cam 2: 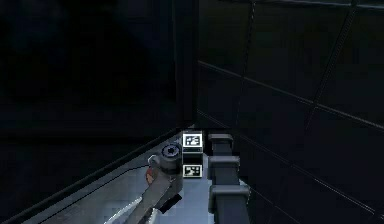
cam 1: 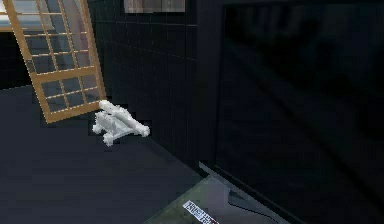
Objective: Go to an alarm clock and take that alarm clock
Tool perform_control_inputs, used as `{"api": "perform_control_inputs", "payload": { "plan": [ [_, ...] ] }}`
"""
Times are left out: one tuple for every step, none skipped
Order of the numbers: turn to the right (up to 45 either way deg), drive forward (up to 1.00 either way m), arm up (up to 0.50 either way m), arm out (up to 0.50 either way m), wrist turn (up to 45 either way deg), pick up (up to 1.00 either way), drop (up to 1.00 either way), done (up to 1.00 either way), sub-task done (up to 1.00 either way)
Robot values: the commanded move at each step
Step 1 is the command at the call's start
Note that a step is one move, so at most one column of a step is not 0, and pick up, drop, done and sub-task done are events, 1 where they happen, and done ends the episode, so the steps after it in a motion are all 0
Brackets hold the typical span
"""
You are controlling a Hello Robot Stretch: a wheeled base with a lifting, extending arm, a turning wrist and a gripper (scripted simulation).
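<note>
In the arm side view the arm's dark bar [cam 2: 226, 185] rises from the bottom edge, with two white marked squares [cam 2: 192, 154] at its far end. Left of them is the gripper [cam 2: 150, 200], its dark body running down and to the left over a grey surface [cam 2: 95, 205]. I cannot make out its far end, so I cannot tell whether it holds anything. A small white cannon-shaped object [cam 1: 120, 122] lies on the dark floor in the forward view, left of the middle.
A large black flat panel [cam 1: 300, 100] stands upright on the forward view's right, on a surface carrying a white label [cam 1: 200, 212]. A wooden-framed paned window [cam 1: 58, 55] leans at the upper left. Dark tiled walls [cam 2: 300, 90] stand close by.
</note>
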Motion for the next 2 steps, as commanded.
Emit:
{"api": "perform_control_inputs", "payload": {
  "plan": [
    [0.0, 0.0, 0.0, 0.0, 45.0, 0.0, 0.0, 0.0, 0.0],
    [0.0, 0.0, 0.0, 0.0, 45.0, 0.0, 0.0, 0.0, 0.0]
  ]
}}
